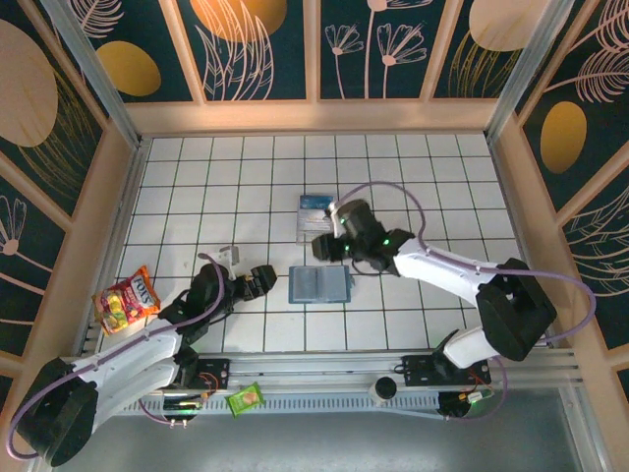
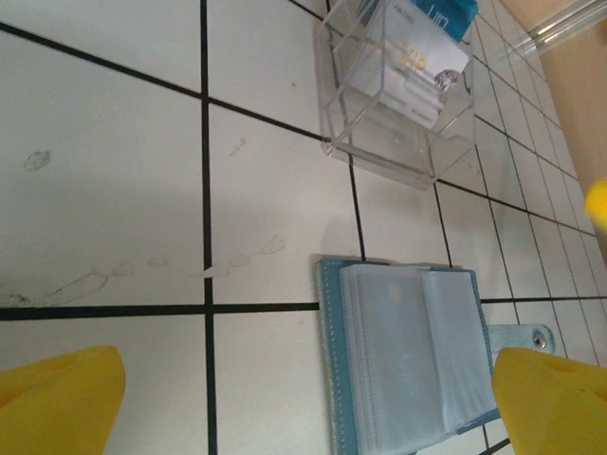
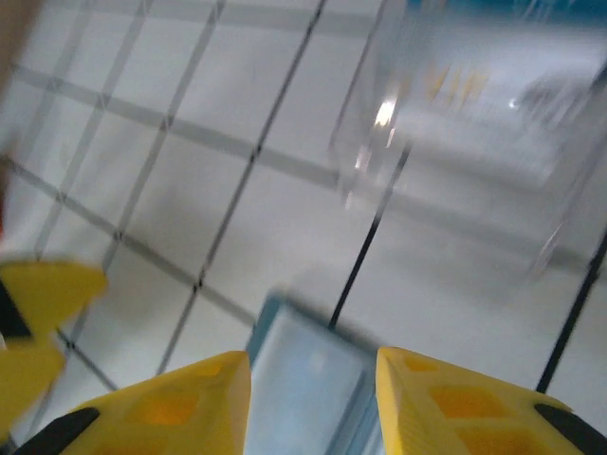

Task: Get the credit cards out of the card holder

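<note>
top external is looking down from high; both wrist cameras are facing the tiles closely, sharing the card holder.

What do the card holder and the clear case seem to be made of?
The card holder looks like matte teal fabric or imitation leather, with a stitched-looking edge; its pockets seem thin cloudy plastic film. The clear case looks like hard glossy plastic: see-through walls with bright, sharp edges.

Bright even light, right wrist blurred
</note>
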Motion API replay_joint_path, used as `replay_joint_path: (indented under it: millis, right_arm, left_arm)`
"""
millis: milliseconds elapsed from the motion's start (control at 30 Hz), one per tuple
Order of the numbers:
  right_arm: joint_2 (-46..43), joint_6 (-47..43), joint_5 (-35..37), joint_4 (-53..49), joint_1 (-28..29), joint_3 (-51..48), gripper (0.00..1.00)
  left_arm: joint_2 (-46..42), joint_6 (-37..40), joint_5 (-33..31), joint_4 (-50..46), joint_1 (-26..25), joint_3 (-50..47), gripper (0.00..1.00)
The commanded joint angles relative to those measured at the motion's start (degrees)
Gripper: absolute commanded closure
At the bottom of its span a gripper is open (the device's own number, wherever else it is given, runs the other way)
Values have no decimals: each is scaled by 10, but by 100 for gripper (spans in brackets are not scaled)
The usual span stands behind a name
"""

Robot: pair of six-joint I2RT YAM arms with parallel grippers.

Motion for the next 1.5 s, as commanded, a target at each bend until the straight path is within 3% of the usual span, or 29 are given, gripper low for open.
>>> replay_joint_path:
  millis: [0, 200, 467, 833, 1133, 1267, 1467]
  right_arm:
    - [3, 27, 41, -35, 59, -23, 61]
    - [64, -4, 140, -67, 165, 16, 61]
    - [150, -32, 247, -116, 217, 86, 61]
    - [201, -37, 252, -118, 229, 103, 62]
    - [195, -24, 242, -101, 229, 89, 89]
    - [183, -17, 242, -85, 227, 82, 100]
    - [134, -16, 172, -6, 210, 40, 100]
  left_arm:
    - [1, -9, 2, 18, 4, -1, 1]
    - [16, -18, -11, -23, 4, 6, 5]
    - [0, -26, -9, -32, 4, -3, 5]
    - [-7, -16, -2, -38, 4, 0, 5]
    - [5, -9, 12, -25, 5, 5, 6]
    - [33, 4, 47, 0, 5, 12, 23]
    - [105, -9, 108, 79, -2, 19, 51]
